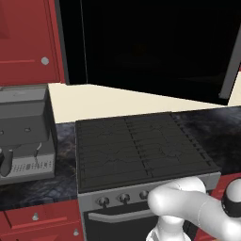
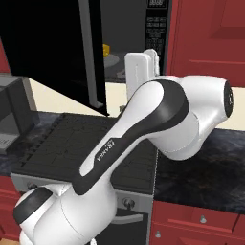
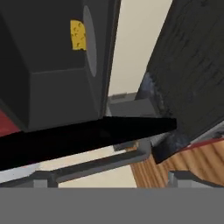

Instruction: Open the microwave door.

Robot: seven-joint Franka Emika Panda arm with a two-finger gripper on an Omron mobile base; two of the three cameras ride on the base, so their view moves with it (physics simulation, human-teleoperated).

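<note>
Where my claw is: claw (image 3: 111,181) released, grasping nothing, fingertips apart.
Microwave door (image 2: 52,48): swung wide over the stove top (image 1: 141,146).
Cavity: yellow item (image 3: 78,35) inside.

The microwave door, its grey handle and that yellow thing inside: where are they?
microwave door (image 2: 52,52): right base view, on the glossy black panel.
grey handle (image 2: 87,52): right base view, mid-bar.
yellow thing (image 3: 78,35): hand view, its middle, inside the microwave.

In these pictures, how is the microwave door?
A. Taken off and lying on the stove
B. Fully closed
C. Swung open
C: the microwave door stands swung out over the stove, and the yellow item inside the microwave is visible.
</note>
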